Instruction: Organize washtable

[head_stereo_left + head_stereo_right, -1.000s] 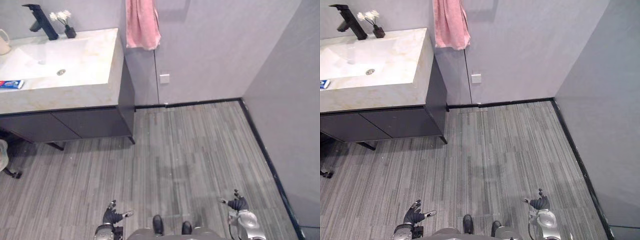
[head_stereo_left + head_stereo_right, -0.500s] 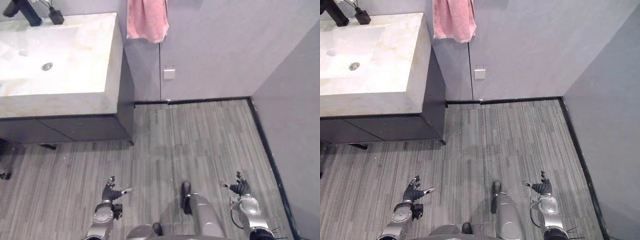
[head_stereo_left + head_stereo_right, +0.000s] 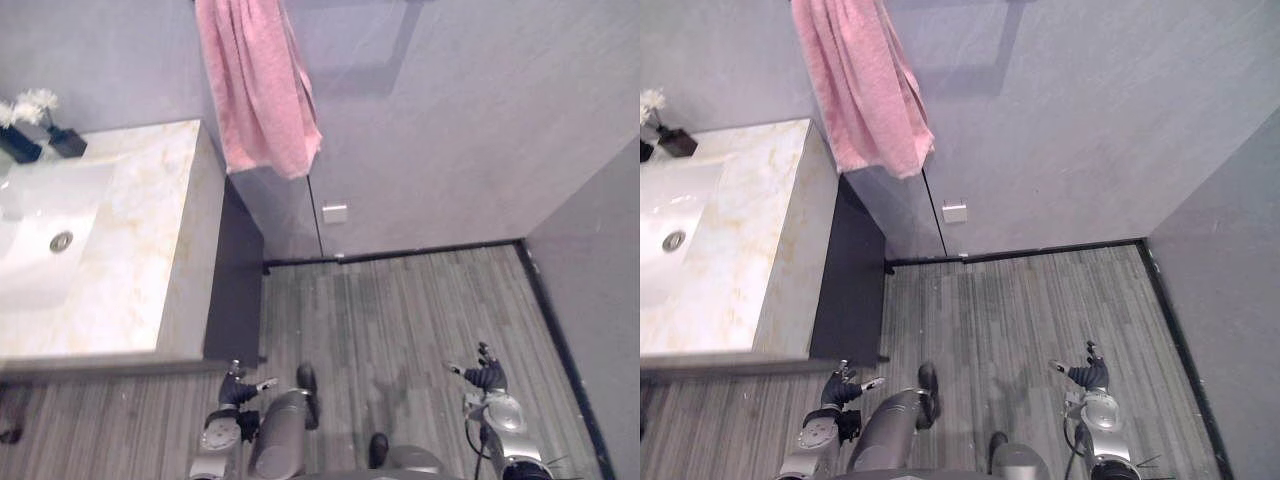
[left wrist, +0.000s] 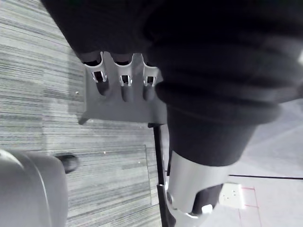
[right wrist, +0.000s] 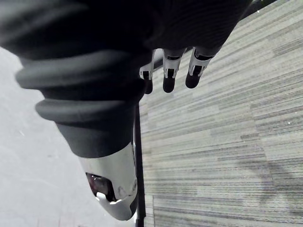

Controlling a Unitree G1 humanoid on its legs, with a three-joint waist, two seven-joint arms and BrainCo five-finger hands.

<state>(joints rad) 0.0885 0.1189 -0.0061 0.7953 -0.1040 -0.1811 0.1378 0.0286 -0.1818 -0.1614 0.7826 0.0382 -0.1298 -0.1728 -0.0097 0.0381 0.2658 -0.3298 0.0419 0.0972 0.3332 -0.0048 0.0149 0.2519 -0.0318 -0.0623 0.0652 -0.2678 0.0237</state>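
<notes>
Finding: the whole view has shifted since a second ago, so the camera has moved, not the things. The bench (image 3: 150,250) with its sink (image 3: 40,230) now lies nearer, at the left, with the flower vase (image 3: 62,140) at its far edge and a pink towel (image 3: 255,90) on the wall beside it.

Left hand (image 3: 237,390) and right hand (image 3: 487,377) hang low over the floor, fingers released, holding nothing.

Assessment: approach under way; organizing not yet begun.
</notes>
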